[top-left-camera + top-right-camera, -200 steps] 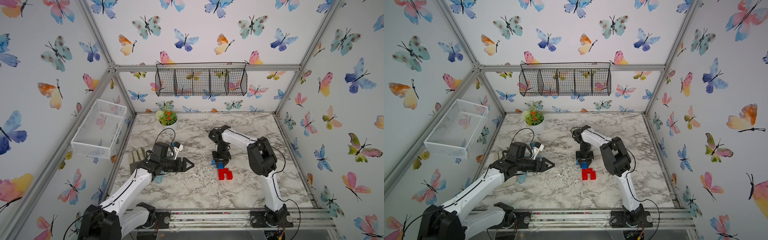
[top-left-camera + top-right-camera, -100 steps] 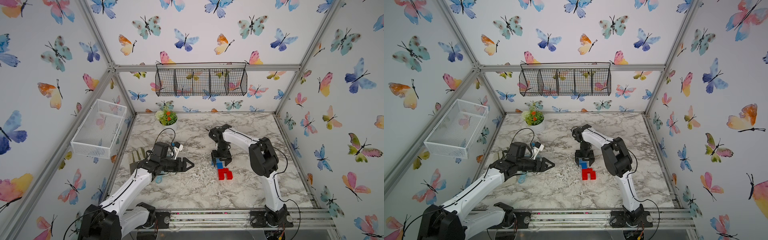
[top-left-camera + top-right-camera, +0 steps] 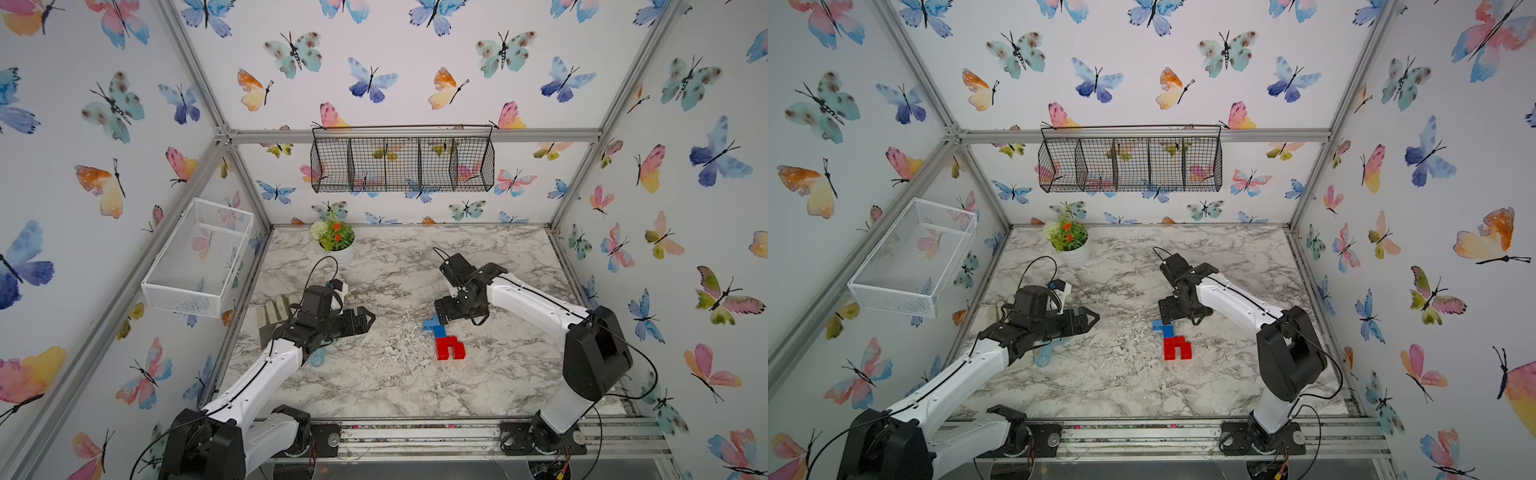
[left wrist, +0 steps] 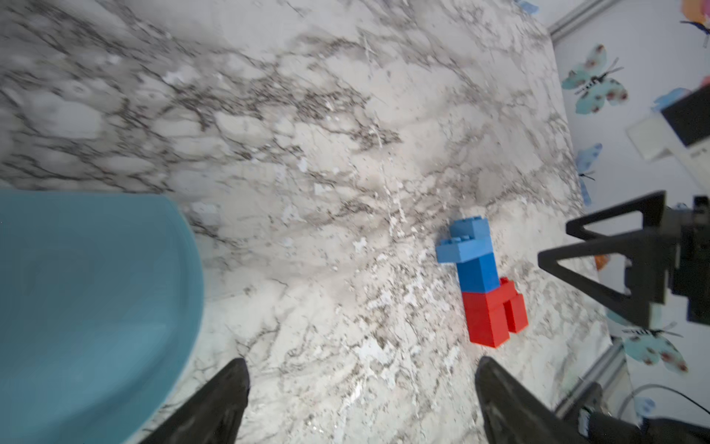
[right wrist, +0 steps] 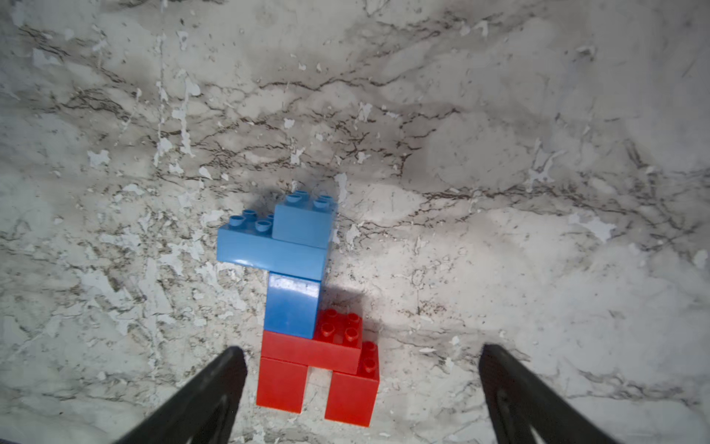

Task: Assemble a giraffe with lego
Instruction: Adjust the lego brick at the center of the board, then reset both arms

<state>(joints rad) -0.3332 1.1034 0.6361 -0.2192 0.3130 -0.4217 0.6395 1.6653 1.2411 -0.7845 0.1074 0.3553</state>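
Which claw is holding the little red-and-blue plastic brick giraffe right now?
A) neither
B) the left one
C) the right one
A: the red-and-blue brick giraffe lies alone on the marble table, and both the left gripper and the right gripper are open, gripping nothing.

I count one giraffe (image 5: 296, 307) on the table (image 3: 374, 382). It is made of six bricks: three red bricks (image 5: 307, 351) and three blue bricks (image 5: 269, 253). I have two grippers, my left gripper (image 4: 361, 361) and my right gripper (image 5: 361, 349). Away from the giraffe there is one flower pot (image 3: 334, 239) and one pale blue mirror (image 4: 88, 307). There are two baskets, one black basket (image 3: 402, 164) and one white basket (image 3: 199, 257).
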